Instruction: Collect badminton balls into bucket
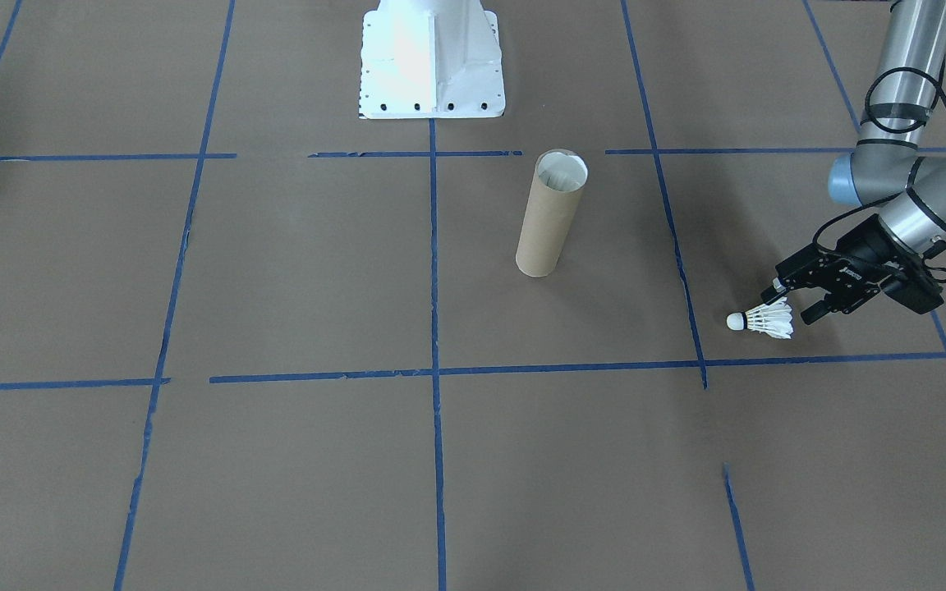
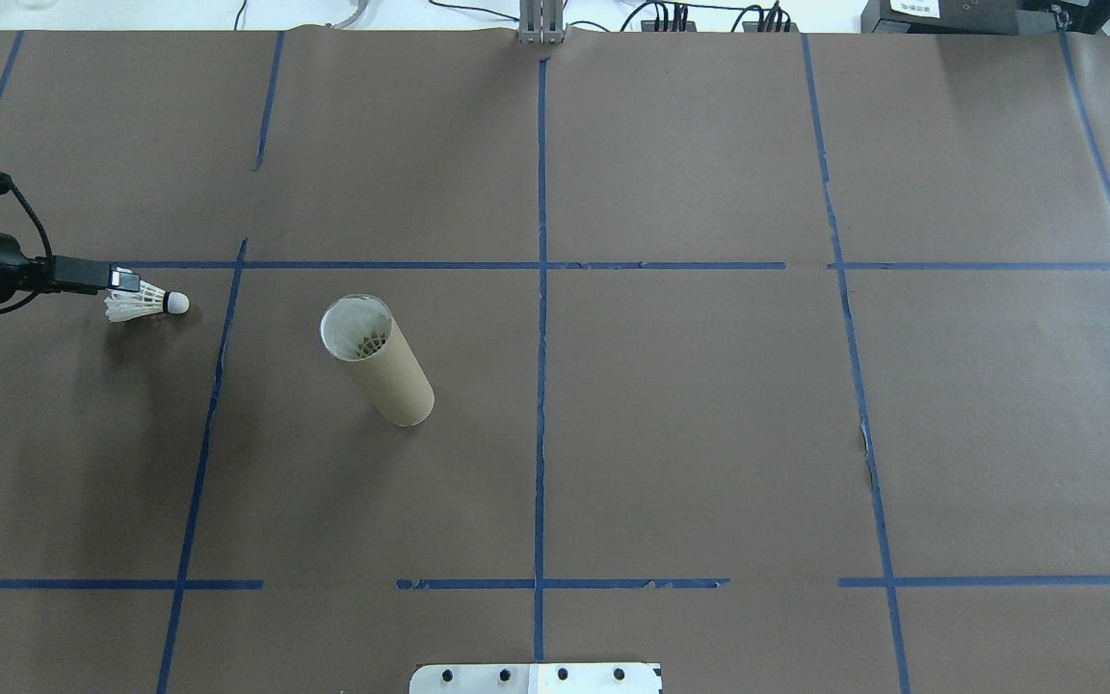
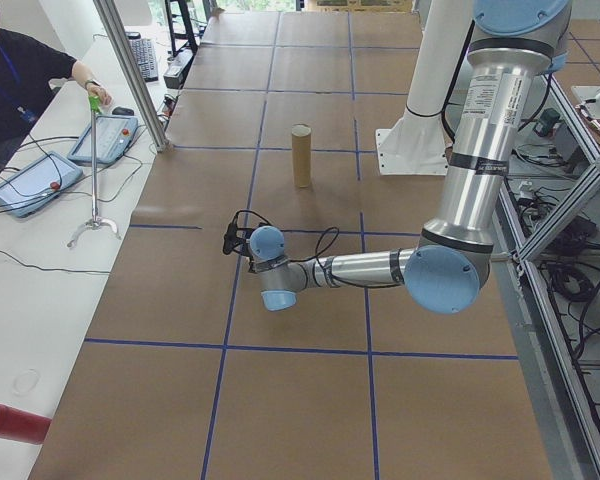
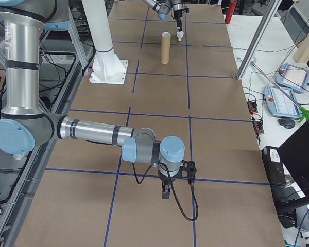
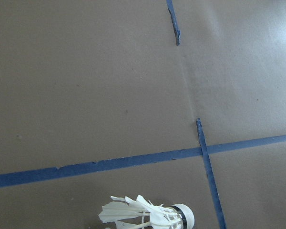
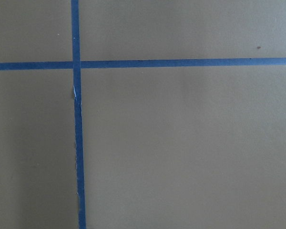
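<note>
Your left hand point(image 1: 791, 307) is beside the shuttlecock point(image 1: 760, 319); pinch it lightly by its feathers, lift cork-down, and carry it over the tube point(image 1: 550, 215) beyond the cork.

Desk point(image 2: 709, 434): covered in brown paper, marked into squares with blue tape lines point(image 2: 541, 386). Side bench point(image 3: 40, 300): white, holding two tablets point(image 3: 25, 185), cables and a keyboard point(image 3: 143, 58). Aluminium frame posts point(image 3: 130, 70) stand along the desk edge. A seated person point(image 3: 15, 80) occupies the bench's far end. Lighting: even.
</note>
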`<action>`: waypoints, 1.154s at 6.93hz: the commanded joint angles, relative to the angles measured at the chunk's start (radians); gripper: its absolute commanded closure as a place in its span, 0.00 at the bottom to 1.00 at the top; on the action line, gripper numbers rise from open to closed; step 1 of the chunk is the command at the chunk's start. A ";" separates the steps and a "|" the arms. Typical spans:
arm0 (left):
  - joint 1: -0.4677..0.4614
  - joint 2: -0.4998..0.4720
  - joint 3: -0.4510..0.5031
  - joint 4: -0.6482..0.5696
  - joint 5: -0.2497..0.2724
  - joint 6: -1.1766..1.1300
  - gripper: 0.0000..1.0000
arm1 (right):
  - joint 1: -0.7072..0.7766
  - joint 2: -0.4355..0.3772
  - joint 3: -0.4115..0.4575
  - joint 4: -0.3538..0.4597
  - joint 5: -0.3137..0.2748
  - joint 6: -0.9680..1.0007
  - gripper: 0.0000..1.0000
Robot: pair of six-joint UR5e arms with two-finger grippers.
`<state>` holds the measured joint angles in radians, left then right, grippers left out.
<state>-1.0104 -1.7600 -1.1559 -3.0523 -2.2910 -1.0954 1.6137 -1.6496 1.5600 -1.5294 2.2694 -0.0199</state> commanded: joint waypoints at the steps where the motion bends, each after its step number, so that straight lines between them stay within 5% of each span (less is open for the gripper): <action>1: 0.009 -0.033 0.009 -0.006 -0.004 -0.079 0.53 | 0.000 -0.001 0.000 0.000 -0.001 0.000 0.00; 2: 0.010 -0.033 0.005 -0.008 -0.007 -0.086 0.80 | 0.000 0.001 0.000 0.000 -0.001 0.000 0.00; 3: 0.010 -0.033 0.004 -0.008 -0.010 -0.086 0.95 | 0.000 0.001 0.000 0.000 0.001 0.000 0.00; 8: 0.009 -0.012 -0.141 0.091 -0.010 -0.209 1.00 | 0.000 0.001 0.002 0.000 -0.001 0.000 0.00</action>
<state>-1.0004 -1.7753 -1.2371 -3.0164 -2.3005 -1.2323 1.6137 -1.6491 1.5615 -1.5294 2.2688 -0.0199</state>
